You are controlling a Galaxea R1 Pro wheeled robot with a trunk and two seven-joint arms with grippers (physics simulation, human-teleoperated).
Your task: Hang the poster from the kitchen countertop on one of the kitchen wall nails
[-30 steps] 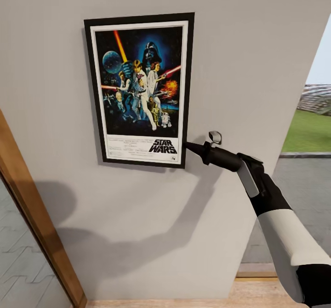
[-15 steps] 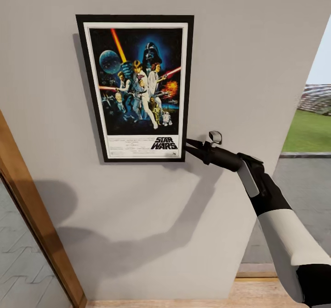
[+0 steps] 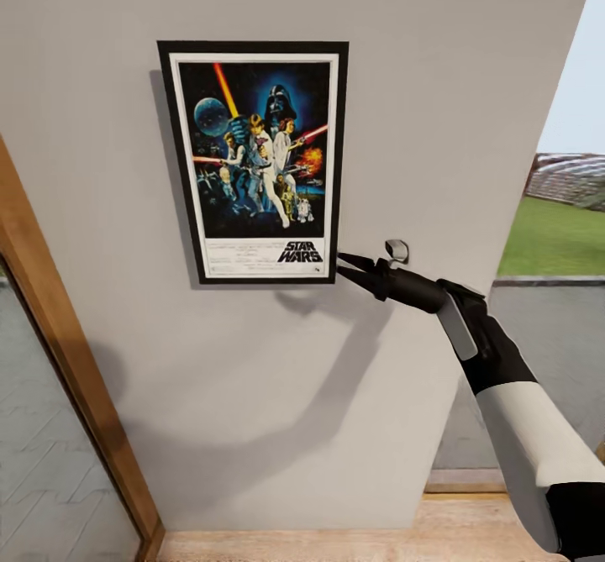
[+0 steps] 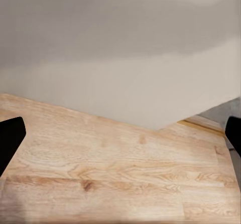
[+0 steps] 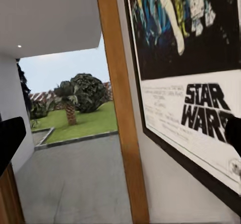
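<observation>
The Star Wars poster (image 3: 256, 163) hangs flat against the pale grey wall (image 3: 437, 108), black frame all round. My right gripper (image 3: 343, 264) is open just off the poster's lower right corner, its two black fingertips spread and pointing at the frame edge. The right wrist view looks along the wall at the poster (image 5: 196, 83) from close by, with the right gripper (image 5: 120, 136) wide apart around nothing. My left gripper (image 4: 120, 138) is open, pointing down at the wooden floor (image 4: 110, 169). The nail is hidden behind the poster. The countertop is out of view.
A wooden door frame (image 3: 71, 369) with glass runs down the wall's left side. At the right the wall ends at an opening (image 3: 555, 234) onto paving and grass. Light wood floor (image 3: 336, 537) lies below the wall.
The right gripper's fingers have spread apart and let go of the poster's lower right corner. The poster has swung from tilted to nearly straight. The head camera has shifted a little.
</observation>
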